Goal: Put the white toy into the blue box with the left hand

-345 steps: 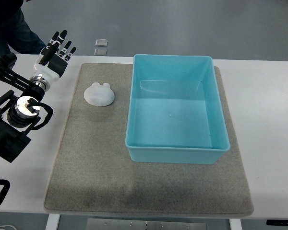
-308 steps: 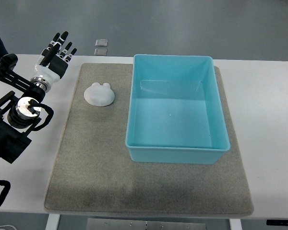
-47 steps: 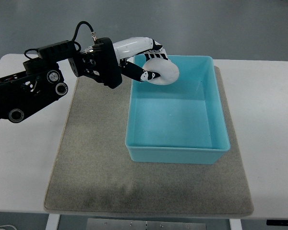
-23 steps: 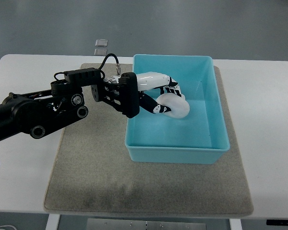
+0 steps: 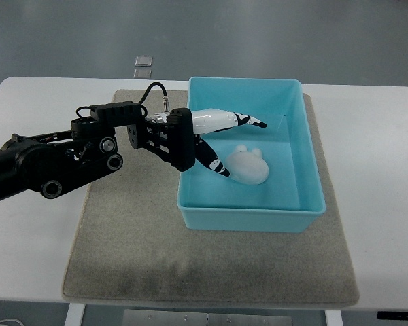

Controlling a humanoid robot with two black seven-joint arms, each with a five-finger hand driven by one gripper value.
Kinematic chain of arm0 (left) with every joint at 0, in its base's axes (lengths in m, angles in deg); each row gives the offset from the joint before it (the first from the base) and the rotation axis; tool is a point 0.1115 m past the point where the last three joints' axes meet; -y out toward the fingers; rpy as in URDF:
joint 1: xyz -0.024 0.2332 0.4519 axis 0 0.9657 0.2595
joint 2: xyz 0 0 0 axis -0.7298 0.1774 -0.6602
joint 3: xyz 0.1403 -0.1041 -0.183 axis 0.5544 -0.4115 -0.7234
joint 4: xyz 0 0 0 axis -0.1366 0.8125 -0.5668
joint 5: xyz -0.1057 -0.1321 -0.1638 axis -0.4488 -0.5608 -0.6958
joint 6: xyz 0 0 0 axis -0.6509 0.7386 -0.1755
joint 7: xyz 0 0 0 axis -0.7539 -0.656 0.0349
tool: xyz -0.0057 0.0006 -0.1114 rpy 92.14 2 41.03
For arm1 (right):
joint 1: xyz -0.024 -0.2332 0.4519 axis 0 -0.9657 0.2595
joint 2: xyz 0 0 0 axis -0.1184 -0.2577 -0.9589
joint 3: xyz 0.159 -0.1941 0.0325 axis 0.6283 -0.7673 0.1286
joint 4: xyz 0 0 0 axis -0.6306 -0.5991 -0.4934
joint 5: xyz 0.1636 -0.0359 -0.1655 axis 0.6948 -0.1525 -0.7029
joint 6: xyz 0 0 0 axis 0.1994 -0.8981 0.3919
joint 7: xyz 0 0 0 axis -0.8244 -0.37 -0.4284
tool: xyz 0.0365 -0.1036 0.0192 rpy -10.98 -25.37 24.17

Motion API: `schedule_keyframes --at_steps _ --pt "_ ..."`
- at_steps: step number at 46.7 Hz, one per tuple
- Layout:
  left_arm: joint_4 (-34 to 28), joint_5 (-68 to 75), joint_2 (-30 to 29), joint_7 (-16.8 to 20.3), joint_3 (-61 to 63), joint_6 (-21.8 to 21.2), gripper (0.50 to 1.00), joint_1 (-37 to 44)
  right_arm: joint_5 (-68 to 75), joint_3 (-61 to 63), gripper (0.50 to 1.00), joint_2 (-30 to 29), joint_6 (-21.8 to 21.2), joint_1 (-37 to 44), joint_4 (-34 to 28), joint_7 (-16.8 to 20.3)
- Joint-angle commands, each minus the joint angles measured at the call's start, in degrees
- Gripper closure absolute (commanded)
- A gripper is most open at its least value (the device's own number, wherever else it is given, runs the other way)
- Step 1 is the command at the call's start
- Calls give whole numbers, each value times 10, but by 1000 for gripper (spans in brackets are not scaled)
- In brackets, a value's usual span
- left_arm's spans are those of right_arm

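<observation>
white toy (image 5: pixel 248 165) lying in blue box (image 5: pixel 306 156), below spread left hand (image 5: pixel 217 132) fingers (image 5: pixel 248 121)

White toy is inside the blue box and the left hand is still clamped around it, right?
Not quite. The white toy is inside the blue box, but the left hand has let go: the top view shows its fingers spread open, with the toy lying free on the box floor beside them.

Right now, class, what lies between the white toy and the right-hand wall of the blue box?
Only bare box floor, in the top view: the white toy sits apart from the blue box wall.
</observation>
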Motion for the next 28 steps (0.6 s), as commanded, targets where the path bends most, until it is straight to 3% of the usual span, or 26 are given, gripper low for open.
schedule_keyframes --at_steps 1,19,28 --pt "0 -15 -2 1 -16 -2 508 1 0 0 564 0 0 0 0 0" --pt "-6 -222 -15 2 -117 -3 508 25 0 0 564 0 0 0 0 0" --pt "-66 -400 -12 1 -160 -14 508 36 0 0 564 0 0 0 0 0"
